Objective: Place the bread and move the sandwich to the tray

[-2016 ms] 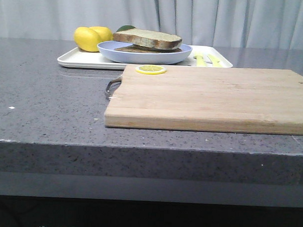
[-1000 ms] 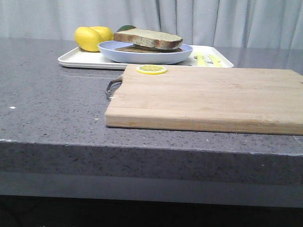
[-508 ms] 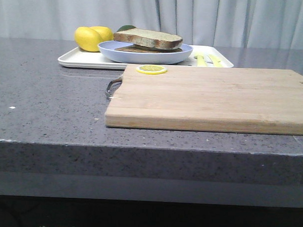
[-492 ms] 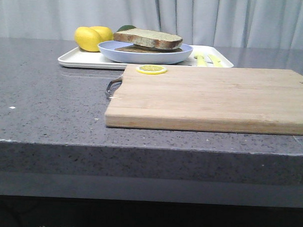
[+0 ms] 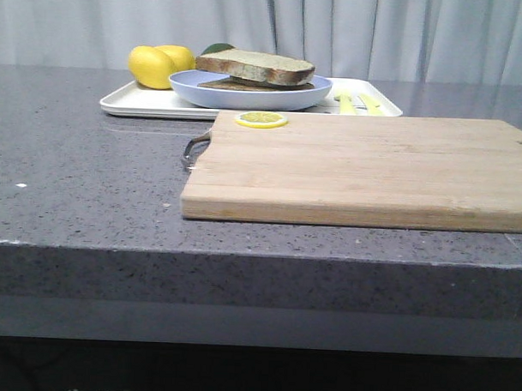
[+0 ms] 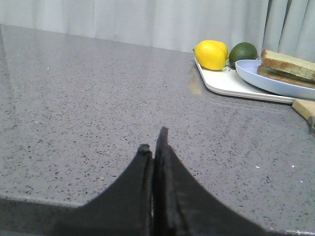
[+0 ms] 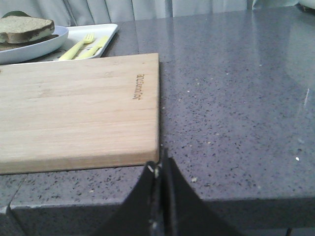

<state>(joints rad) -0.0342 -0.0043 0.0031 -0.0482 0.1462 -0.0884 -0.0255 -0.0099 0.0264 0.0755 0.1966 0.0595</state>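
Meanwhile, both the left gripper (image 6: 153, 142) and right gripper (image 7: 160, 167) sat closed and empty; the sandwich (image 5: 255, 71) rested on the tray (image 5: 136, 100) near the bench's far edge.

You can see a small burned-in brand mark on the cutting board (image 7: 78, 108) near its right edge; its letters stay unreadable.

Open counter (image 5: 82, 172) left of cutting board (image 5: 365, 165); board surface bare except lemon slice (image 5: 261, 120). Tray (image 5: 131, 101) crowded w/ plate (image 5: 247, 94), lemons (image 5: 154, 66).
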